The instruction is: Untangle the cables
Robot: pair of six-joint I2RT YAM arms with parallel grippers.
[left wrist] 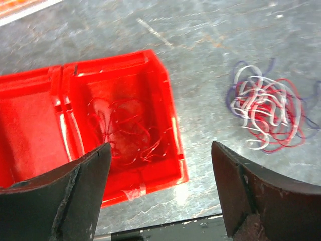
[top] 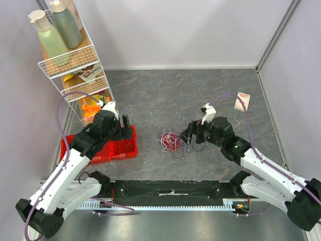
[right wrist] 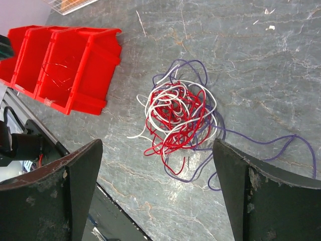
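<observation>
The cables (top: 170, 140) lie as one loose tangle of red, white and dark purple wires on the grey table, between the two arms. In the right wrist view the tangle (right wrist: 178, 113) lies just beyond my open, empty right gripper (right wrist: 158, 145), and one purple wire (right wrist: 281, 143) trails off to the right. My right gripper (top: 188, 135) hovers at the tangle's right side. My left gripper (top: 125, 123) is open and empty over a red bin (top: 123, 149). In the left wrist view (left wrist: 160, 150) thin red wires (left wrist: 125, 133) lie inside that bin (left wrist: 173, 125), and the tangle (left wrist: 266, 110) is off to the right.
A white wire shelf (top: 67, 63) with bottles and packets stands at the back left, close behind the red bins (right wrist: 95, 65). A small card (top: 242, 102) lies at the back right. A black rail (top: 170, 188) runs along the table's near edge.
</observation>
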